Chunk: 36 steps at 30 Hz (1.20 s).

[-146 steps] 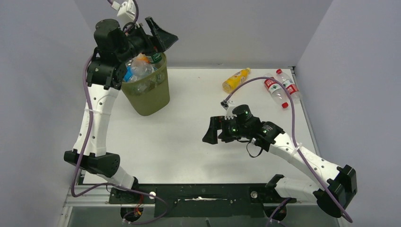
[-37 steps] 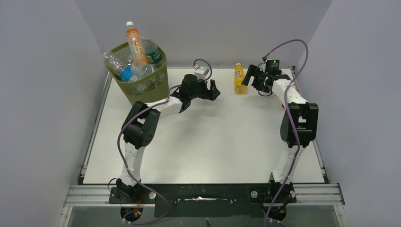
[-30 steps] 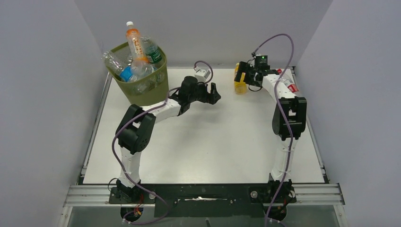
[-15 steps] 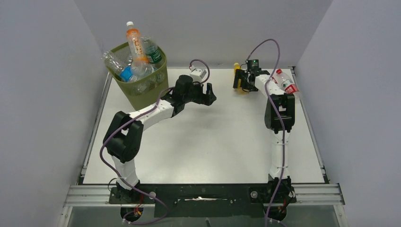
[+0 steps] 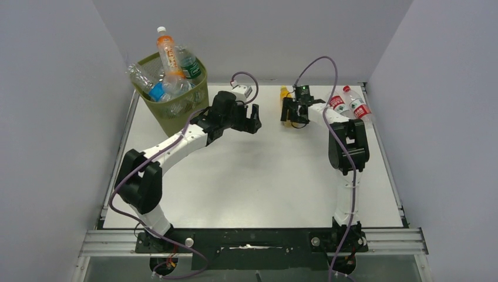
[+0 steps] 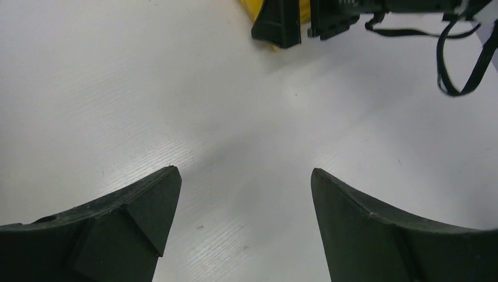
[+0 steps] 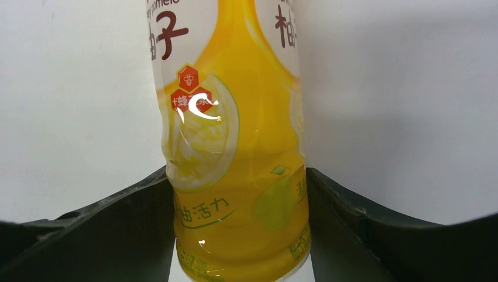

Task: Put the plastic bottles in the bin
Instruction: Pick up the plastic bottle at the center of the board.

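A yellow bottle (image 7: 235, 147) lies at the back of the table, and my right gripper (image 7: 236, 176) is shut on its lower body, one finger against each side. From above only the bottle's top (image 5: 284, 92) and a bit of its base show past the right gripper (image 5: 289, 111). My left gripper (image 5: 253, 119) hovers open and empty over bare table just left of it; its wrist view shows the open left gripper (image 6: 245, 176) and the other arm's fingers (image 6: 282, 23) ahead. The olive-green bin (image 5: 183, 111) at back left is heaped with bottles, an orange bottle (image 5: 166, 50) sticking out on top.
Two clear bottles with red labels (image 5: 337, 106) (image 5: 357, 106) lie at the back right by the wall, right of the right forearm. The back wall runs close behind the yellow bottle. Purple cables arch over both wrists.
The right gripper has come down to the back of the table and closed round the yellow bottle. The left arm has moved right from over the bin and come down lower, still open.
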Tool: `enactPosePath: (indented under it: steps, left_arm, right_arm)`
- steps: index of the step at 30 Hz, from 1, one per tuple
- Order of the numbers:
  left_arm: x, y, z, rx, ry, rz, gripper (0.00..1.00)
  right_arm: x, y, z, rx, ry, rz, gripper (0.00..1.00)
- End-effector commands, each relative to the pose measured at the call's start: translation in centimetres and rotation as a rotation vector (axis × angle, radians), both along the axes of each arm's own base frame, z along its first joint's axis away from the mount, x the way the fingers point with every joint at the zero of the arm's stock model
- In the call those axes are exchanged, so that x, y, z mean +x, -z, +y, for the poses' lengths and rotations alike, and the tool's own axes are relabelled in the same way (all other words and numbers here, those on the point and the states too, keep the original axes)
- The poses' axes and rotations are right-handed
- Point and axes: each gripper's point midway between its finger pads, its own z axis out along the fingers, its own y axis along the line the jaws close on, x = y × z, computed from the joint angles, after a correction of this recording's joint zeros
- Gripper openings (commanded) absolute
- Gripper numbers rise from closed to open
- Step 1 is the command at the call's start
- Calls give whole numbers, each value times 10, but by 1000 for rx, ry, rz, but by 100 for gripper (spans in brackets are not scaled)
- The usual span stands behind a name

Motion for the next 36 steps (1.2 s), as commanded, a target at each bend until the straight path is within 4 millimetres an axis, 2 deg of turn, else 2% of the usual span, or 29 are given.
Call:
enactPosePath:
  steps: [1,6,13,22,28,32,36]
  left_arm:
    - [-7,-72,7,-49,-28,-105,82]
    - [-17,-79,7,-52,-44,-105,82]
    - [-12,-88,4,-70,-75,-114,82]
    - [-3,-116,-5,-104,-71,-154,82]
    - [-9,-141,-5,-138,-46,-191,82]
    - [-17,-158,2,-153,-32,-217,83]
    - [-30,-164,14,-159,-21,-214,83]
  right_arm:
    - [-21,-41,38,56,-43,-93,48]
    - [-67,-46,55,77,-104,-79,48]
    - [-109,-53,55,108,-162,-69,49]
    - [-137,-77,55,142,-197,-83,49]
    - [-156,-100,63,150,-204,-110,49]
    - [-171,-115,80,156,-215,-130,49]
    - [-190,-127,106,179,-226,-147,49]
